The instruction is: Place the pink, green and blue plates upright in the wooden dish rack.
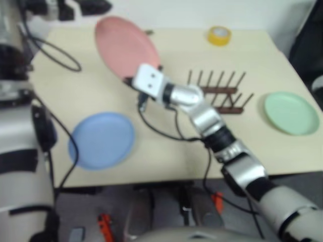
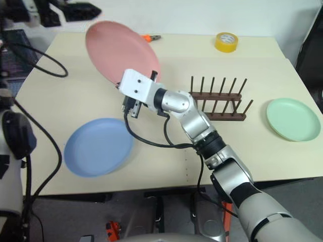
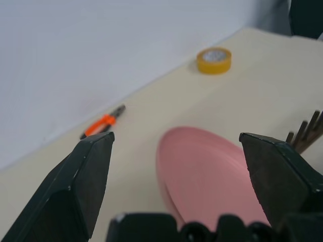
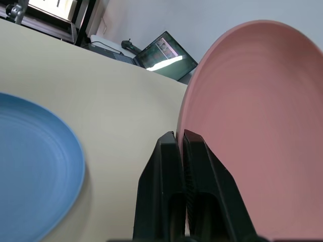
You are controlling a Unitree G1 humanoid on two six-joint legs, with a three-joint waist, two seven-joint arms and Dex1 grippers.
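Pink and held on edge, the pink plate (image 2: 121,50) rises from the right claw (image 2: 151,76) in the head views, tilted so its long axis runs from the claw up toward the table's far left corner, its hollow face turned up and toward the camera. The claw pinches its lower rim. Past the claw's right side, near it, stands the wooden rack (image 2: 218,101), pegs upright and holding no plates. The green plate (image 2: 293,119) lies flat to the right of the rack, and the blue plate (image 2: 99,146) lies flat on the near side of the claw, toward the robot's left. A yellow tape roll (image 2: 226,41) sits at the far edge of the beige table (image 2: 70,101).

From the left wrist, the left claw (image 3: 176,166) stands wide with nothing between its fingers (image 3: 86,181). The pink plate is ahead of it. Orange pliers (image 3: 102,121) and the tape roll lie farther out.

From the right wrist, the right claw's two black fingers (image 4: 169,196) are pressed together on the pink plate's rim, the plate standing nearly upright beside them. The blue plate lies flat on the other side.
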